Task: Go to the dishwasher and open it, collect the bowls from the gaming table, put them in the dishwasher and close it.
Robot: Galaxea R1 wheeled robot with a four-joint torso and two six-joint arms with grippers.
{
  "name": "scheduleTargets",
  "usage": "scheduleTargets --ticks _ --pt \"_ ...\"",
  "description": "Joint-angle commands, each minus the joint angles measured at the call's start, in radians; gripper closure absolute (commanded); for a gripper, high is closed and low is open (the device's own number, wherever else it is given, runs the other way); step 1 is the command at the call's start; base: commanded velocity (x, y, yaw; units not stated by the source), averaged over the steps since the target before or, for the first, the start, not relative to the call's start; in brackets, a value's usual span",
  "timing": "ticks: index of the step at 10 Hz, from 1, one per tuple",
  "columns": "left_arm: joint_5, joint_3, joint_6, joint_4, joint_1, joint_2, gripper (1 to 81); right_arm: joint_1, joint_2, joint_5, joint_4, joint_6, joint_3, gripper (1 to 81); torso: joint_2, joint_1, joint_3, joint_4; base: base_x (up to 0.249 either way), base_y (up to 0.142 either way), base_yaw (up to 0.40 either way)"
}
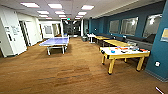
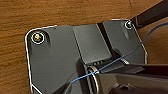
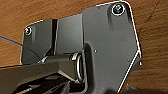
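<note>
Wide games room, brown carpet point(image 1: 62, 72), gaming table point(image 1: 125, 56) with yellow legs at the right by the teal wall point(image 1: 160, 47) — small bowls point(image 1: 124, 50) scattered on its white top, blue ping-pong table point(image 1: 55, 41) further back left, pincer state on either arm — cannot tell.

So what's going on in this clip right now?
The robot is out on the open brown floor of a games room, handling nothing. The gaming table, white-topped with yellow legs, stands ahead to the right with small colourful things on it, too blurred to identify. A blue ping-pong table stands farther back on the left.
</note>
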Motion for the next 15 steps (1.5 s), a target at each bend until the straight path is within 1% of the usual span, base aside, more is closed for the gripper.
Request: scheduleTargets --ticks 1,13,15 --pt "0.043 0.001 -0.004 -0.002 -0.047 -0.004 1.0 0.054 0.015 -0.047 -0.026 -0.009 0.001 1.0 0.000 0.000 0.000 0.000 0.233 0.000 0.000" --pt "0.043 0.001 -0.004 -0.002 -0.047 -0.006 1.0 0.057 0.013 -0.047 -0.023 -0.007 -0.002 1.0 0.000 0.000 0.000 0.000 0.233 0.000 0.000" --pt "0.042 0.001 -0.006 -0.008 -0.047 -0.012 1.0 0.056 0.012 -0.047 -0.023 -0.007 -0.001 1.0 0.000 0.000 0.000 0.000 0.242 0.000 0.000"
